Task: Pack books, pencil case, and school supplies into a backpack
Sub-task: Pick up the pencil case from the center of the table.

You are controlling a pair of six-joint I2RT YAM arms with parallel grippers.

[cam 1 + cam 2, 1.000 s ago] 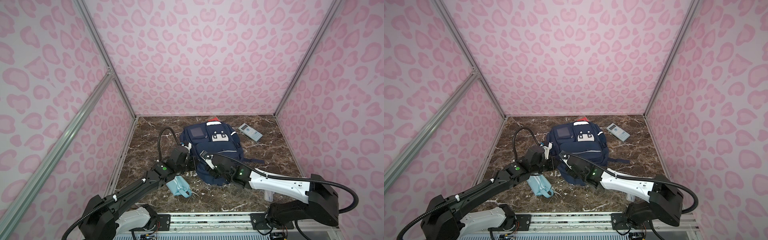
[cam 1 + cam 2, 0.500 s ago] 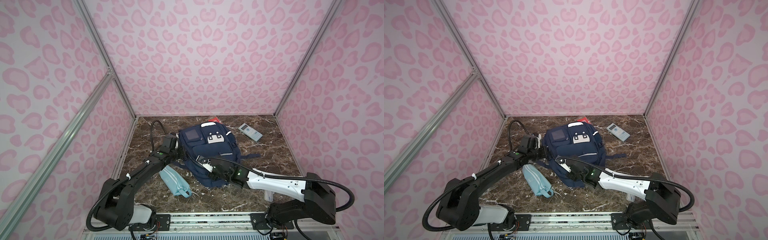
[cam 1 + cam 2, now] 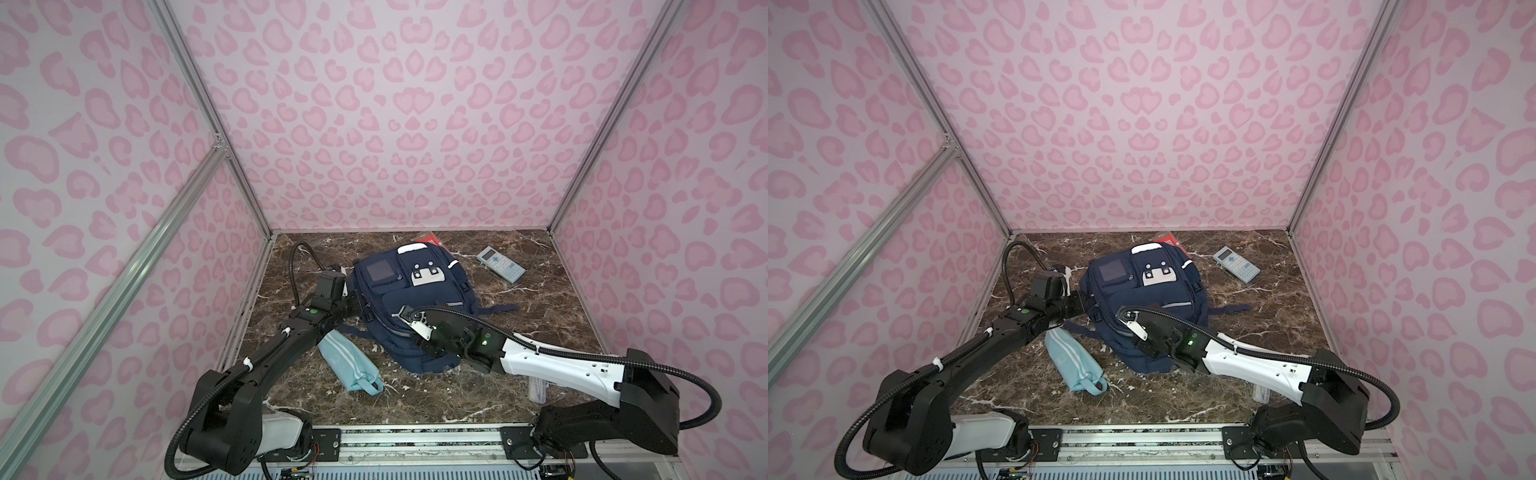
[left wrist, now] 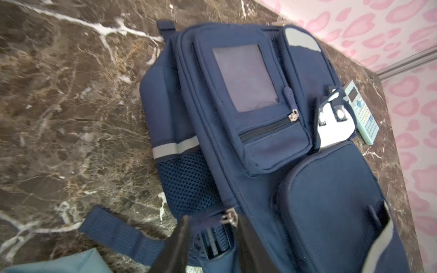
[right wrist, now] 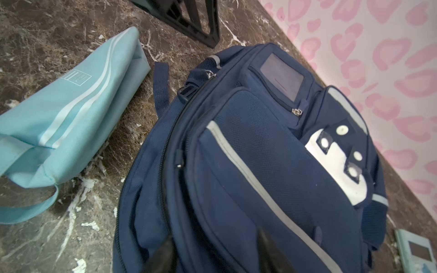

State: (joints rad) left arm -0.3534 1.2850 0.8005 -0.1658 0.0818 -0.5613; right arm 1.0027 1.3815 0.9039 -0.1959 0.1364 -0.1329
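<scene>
Bag-opening step by my read, nothing packed yet. Nearest the base, a clear ruler pack [image 3: 537,388] lies on the marble table [image 3: 436,401], partly under the right arm. Next out is the pencil case [image 3: 349,363]: aqua, white stripes, lying flat with its loop end toward the base, just beside the backpack [image 3: 419,291] on its left and not clearly touching it. The backpack is mid-table, front up and bottom end toward the base. It is navy with grey reflective stripes and a white patch, and looks soft and slumped. In the right wrist view its main zip looks open. The right gripper [image 5: 216,250] hovers over the lower front panel, jaws apart with nothing between them. The left gripper [image 4: 212,243] is at the bag's left side by the mesh pocket, jaws apart astride a strap buckle [image 4: 228,216]; can't tell if they touch it. Further out, the calculator [image 3: 500,264] lies to the bag's right, well apart from it. The red booklet [image 3: 430,239] pokes out behind the bag's top, at the back wall. No books in view. The next move probably has both grippers going to the pencil case. The cloth is loose, so expect the bag to drag.
</scene>
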